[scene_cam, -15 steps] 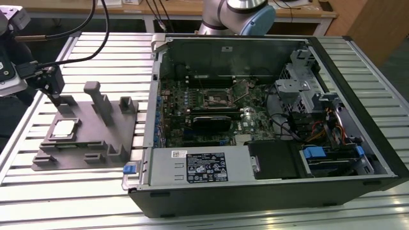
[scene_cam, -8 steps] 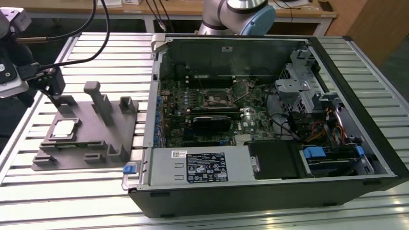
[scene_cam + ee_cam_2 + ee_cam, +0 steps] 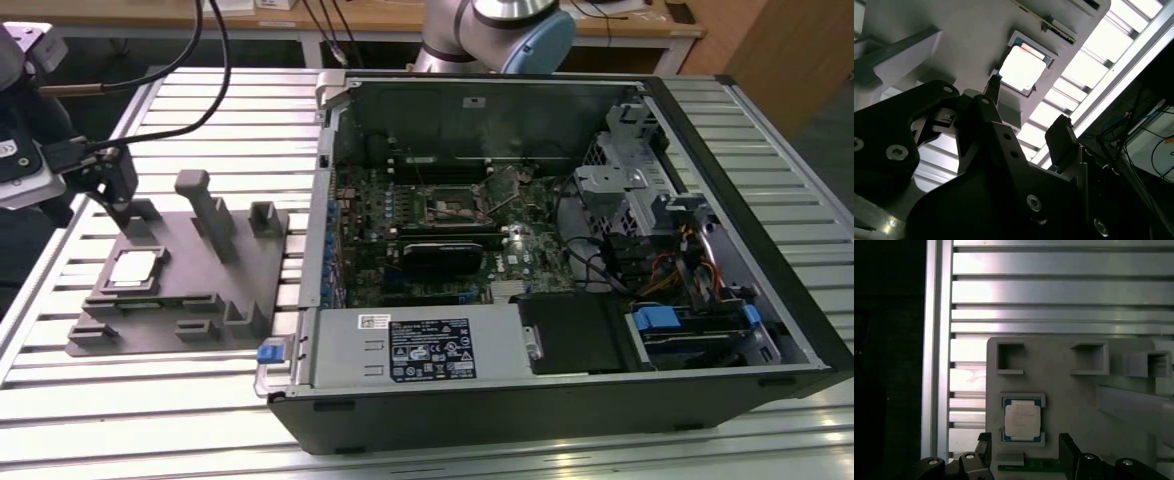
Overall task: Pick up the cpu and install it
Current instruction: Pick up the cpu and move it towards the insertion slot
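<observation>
1. The slatted metal table [image 3: 147, 400] carries everything. The grey fixture tray [image 3: 200, 290] lies on it and is the landmark for all that follows.
2. The open computer case [image 3: 561, 425] stands just beside the tray, on the exterior view's right of it. Its motherboard socket [image 3: 450, 207] lies uncovered inside.
3. The hand [image 3: 1025, 442] hovers over the tray's end away from the case and touches nothing. Its fingers [image 3: 1068, 446] stand apart, with nothing held between them.
4. The tray's upright posts [image 3: 200, 205] rise on the case side of the cpu's seat. They stand beside the hand, not under it, so the way down to the chip looks open.
5. The cpu [image 3: 1023, 420] lies flat, silver top up, in a shallow square recess at that same outer end of the tray.
   - In the first wrist view it sits below the hand, centred on the gap between the fingers and narrower than that gap.
   - It is close to square, so no long axis matters, and its edges run square to the line across the fingers.
</observation>
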Controlling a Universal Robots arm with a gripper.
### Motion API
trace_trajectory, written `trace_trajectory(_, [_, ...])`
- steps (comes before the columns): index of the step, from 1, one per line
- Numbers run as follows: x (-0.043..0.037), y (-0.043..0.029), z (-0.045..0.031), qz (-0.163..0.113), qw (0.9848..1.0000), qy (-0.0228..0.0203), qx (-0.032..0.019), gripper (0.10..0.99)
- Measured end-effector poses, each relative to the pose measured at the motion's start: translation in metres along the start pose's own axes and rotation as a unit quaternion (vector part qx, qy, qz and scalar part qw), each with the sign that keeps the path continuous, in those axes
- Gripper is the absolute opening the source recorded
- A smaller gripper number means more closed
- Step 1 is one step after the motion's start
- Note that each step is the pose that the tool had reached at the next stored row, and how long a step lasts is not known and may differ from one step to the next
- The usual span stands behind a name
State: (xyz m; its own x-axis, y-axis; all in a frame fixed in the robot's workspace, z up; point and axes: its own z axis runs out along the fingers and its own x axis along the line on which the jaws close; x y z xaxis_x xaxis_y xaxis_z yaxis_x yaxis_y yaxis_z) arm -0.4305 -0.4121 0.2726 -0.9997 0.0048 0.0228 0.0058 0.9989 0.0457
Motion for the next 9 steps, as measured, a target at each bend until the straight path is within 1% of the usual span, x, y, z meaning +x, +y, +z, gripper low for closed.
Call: trace_trajectory(9, [0.0009,-0.0005,0.0063,0.000,1.0000,-0.0001,-0.0001,0.647])
